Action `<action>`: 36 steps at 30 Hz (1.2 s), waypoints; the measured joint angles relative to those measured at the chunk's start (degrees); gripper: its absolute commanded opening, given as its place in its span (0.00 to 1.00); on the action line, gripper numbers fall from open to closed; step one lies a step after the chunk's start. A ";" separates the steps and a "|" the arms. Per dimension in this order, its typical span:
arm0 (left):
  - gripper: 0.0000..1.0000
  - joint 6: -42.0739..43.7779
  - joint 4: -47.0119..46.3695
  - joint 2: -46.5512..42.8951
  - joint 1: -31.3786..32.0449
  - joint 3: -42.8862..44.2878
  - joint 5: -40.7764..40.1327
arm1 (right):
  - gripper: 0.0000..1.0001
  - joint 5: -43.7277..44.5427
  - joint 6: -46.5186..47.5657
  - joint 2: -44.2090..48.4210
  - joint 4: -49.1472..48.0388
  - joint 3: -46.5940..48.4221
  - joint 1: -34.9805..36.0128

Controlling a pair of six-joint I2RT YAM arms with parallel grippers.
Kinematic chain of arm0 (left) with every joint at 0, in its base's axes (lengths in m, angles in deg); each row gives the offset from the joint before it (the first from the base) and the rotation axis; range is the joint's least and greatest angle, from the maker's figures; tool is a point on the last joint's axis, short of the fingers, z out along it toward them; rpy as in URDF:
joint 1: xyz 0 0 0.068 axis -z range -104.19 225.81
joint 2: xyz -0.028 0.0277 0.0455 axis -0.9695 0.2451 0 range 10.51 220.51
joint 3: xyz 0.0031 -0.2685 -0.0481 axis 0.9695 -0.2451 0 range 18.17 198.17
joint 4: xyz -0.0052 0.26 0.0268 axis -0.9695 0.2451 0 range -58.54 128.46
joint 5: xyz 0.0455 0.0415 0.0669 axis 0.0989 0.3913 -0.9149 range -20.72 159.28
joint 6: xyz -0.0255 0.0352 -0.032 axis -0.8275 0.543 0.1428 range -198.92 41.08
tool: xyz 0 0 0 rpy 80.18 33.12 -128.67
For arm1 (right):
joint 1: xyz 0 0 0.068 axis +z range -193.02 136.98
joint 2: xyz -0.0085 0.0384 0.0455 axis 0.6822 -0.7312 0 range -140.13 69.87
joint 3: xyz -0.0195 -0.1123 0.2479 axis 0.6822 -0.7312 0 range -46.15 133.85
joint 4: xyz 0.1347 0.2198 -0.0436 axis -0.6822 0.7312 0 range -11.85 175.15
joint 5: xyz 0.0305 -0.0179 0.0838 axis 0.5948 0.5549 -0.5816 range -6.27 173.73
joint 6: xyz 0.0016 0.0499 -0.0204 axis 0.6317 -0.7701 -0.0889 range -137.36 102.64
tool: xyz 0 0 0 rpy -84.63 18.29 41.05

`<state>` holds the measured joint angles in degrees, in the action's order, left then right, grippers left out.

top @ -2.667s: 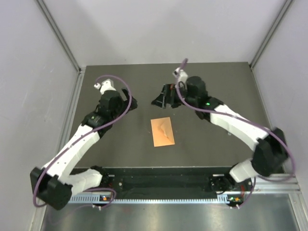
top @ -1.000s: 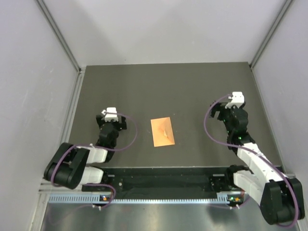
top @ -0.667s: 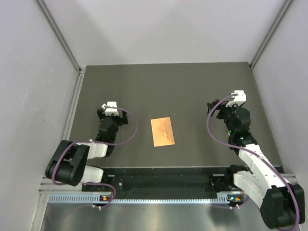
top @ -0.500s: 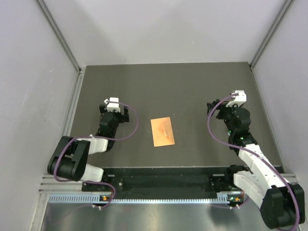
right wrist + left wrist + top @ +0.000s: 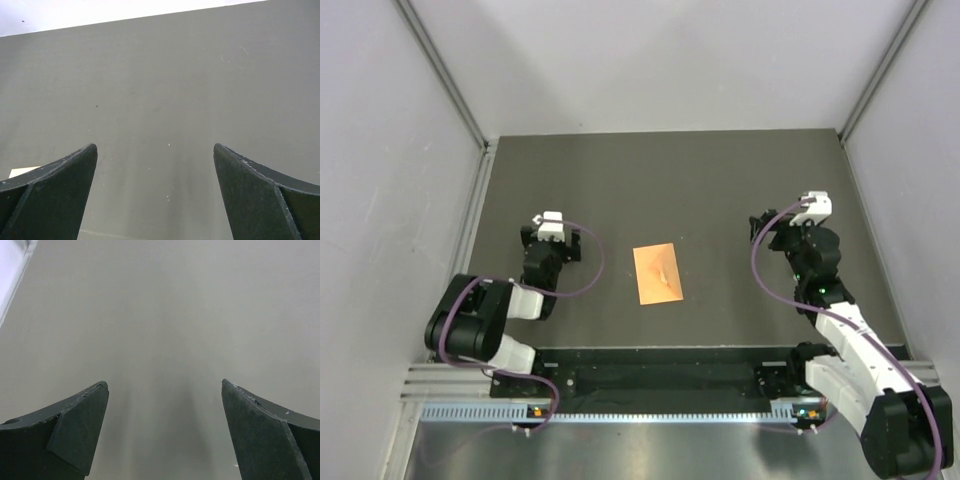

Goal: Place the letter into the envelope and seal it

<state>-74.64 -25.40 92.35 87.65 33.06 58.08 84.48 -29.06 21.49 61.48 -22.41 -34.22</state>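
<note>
**Tucked back on either side, flat orange paper between**

On the left: the white-and-black left arm (image 5: 470,325) folded tight, elbow close to its base. Out in front of it, the left gripper (image 5: 550,238), low over the dark grey matte table (image 5: 670,170) and pointing toward the far wall. On the right: the right arm (image 5: 850,335) reaching a little further up the table, bent at the elbow. At its end, the right gripper (image 5: 788,226), aimed the same way. Atop the left wrist, a small white camera block (image 5: 551,219).

From the left wrist: spread wide, with dark wedge-shaped left fingers (image 5: 75,432) of dull, slightly scuffed plastic. Holding nothing, only bare table in the gap. From the right wrist: the same wide spread, with matching dark right fingers (image 5: 260,195). Nothing gripped there either.

Midway between the two grippers and well apart from both: the small orange rectangular paper envelope (image 5: 657,274). Lying flat on the table, long side running away from the bases, slightly skewed. Matte paper, with a faint raised crease near the centre. Too small from above to tell how the flap lies.
</note>
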 measured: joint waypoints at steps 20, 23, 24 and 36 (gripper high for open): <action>0.99 -7.39 -4.79 9.40 -8.74 1.81 -0.90 | 0.99 3.80 12.24 -5.64 -30.84 -18.40 -0.04; 0.99 -7.39 -4.79 9.40 -8.74 1.84 -0.90 | 0.99 3.08 15.08 -6.23 -31.78 -18.40 -0.17; 0.99 -7.39 -4.79 9.40 -8.74 1.84 -0.90 | 0.99 2.80 15.50 -7.19 -33.07 -18.43 -0.44; 0.99 -7.41 -4.79 9.40 -8.74 1.84 -0.90 | 0.99 -7.13 16.59 -29.05 -52.39 -20.04 -8.13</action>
<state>-82.05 -30.18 101.75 78.91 34.90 57.19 77.36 -12.48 -7.56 9.09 -42.45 -42.35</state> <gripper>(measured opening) 0.990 0.990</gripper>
